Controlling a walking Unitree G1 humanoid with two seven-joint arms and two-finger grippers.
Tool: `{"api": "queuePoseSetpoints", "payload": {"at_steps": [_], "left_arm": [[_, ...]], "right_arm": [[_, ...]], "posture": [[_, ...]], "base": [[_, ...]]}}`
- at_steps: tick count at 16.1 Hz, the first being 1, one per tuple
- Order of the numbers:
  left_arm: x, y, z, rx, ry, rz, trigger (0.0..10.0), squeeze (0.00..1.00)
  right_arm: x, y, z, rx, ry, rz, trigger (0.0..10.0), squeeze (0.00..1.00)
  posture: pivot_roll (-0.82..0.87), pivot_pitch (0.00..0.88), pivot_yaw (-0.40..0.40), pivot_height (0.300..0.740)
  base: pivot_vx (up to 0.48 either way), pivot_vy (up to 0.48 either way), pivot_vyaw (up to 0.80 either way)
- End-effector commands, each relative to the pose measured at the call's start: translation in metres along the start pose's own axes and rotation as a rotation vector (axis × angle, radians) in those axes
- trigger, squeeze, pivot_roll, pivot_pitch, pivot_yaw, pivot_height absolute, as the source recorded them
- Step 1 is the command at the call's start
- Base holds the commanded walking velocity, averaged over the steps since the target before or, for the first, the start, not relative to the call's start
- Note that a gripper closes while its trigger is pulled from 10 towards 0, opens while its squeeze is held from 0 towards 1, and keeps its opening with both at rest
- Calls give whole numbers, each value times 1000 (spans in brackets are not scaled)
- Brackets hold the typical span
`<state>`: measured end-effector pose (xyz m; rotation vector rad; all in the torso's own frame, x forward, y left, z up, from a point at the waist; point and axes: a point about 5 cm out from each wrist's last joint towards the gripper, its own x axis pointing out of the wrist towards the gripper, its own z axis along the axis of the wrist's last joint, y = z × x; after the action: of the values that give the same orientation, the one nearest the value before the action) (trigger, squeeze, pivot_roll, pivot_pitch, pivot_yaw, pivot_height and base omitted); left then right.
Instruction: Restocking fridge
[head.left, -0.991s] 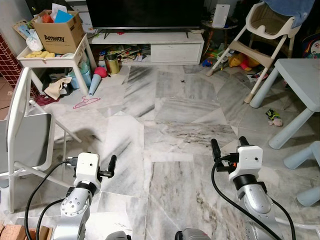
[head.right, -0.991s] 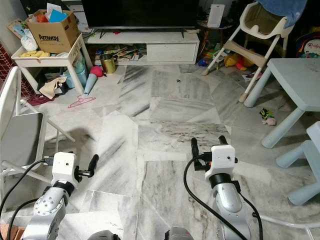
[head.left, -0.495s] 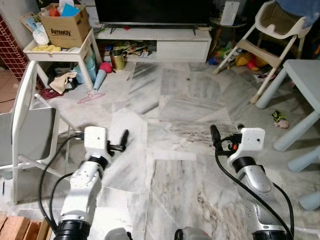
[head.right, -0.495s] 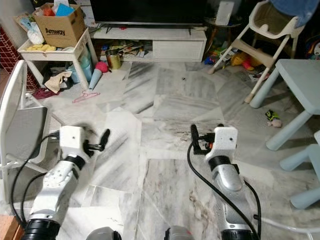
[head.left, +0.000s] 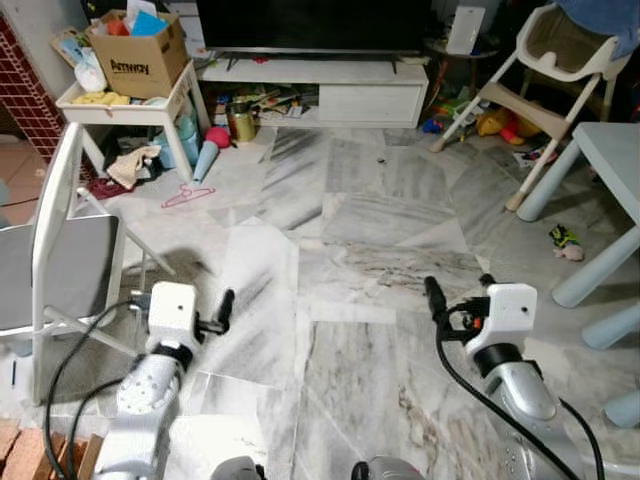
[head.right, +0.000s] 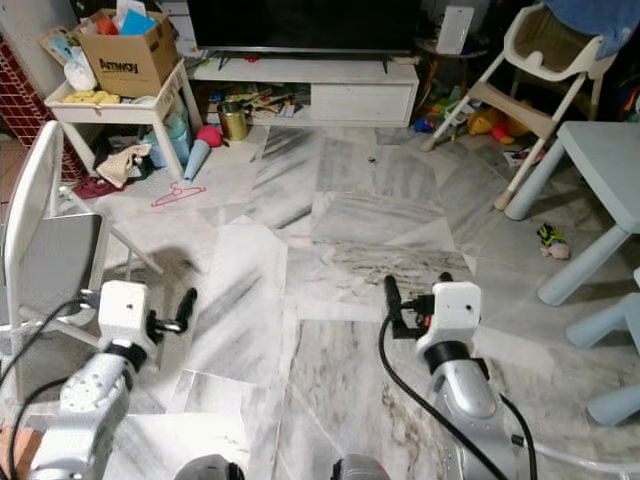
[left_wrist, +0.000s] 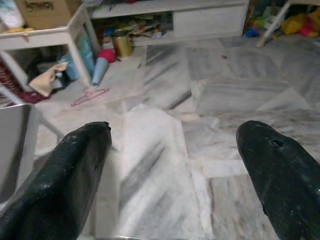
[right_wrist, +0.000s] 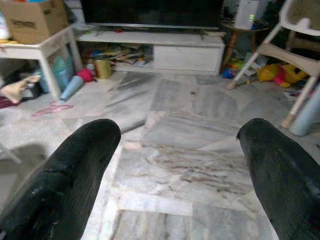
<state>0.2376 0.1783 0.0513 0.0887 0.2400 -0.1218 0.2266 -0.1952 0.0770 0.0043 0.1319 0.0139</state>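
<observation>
Hovering over marble floor (head.left: 340, 210), left gripper (left_wrist: 172, 165), right gripper (right_wrist: 177, 165), both spread apart

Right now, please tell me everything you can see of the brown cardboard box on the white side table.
The brown cardboard box stands upright on the top of the white side table, at the robot's far left beside the television cabinet. It looks like plain corrugated card with a dark printed word on its front face. Its top is open, and blue, white and reddish items stick out of it. A white bag leans against its left side, and yellow cloth lies on the table before it.
</observation>
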Motion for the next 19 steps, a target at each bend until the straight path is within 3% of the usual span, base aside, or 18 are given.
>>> {"api": "queuePoseSetpoints", "payload": {"at_steps": [1,4,6,7,10,17,19], "left_arm": [[5,-3,9,28,-30,-20,10000,0],[13,-4,13,57,-22,-33,10000,0],[13,-2,17,66,-14,-21,10000,0],[13,0,16,75,-7,-7,10000,0],[11,4,11,58,18,8,10000,0],[17,1,17,68,8,1,10000,0],[16,4,15,75,16,15,10000,0]], "right_arm": [[2,-3,4,-3,-5,-33,10000,0],[10,-6,7,-64,-5,-109,10000,0],[12,-3,6,-47,10,-100,10000,0],[10,2,7,19,-7,-43,10000,0],[9,-4,3,57,21,-95,10000,0],[12,-7,8,49,4,-99,10000,0],[14,-9,6,-13,32,-142,10000,0]], "posture": [[18,20,19,740],[21,20,13,740],[20,29,21,740],[24,36,21,740],[19,41,21,740],[11,45,20,740],[12,45,15,740]], "base": [[0,0,0],[0,0,0],[0,0,0],[0,0,0],[-341,0,0],[-337,0,0],[-336,0,0]]}}
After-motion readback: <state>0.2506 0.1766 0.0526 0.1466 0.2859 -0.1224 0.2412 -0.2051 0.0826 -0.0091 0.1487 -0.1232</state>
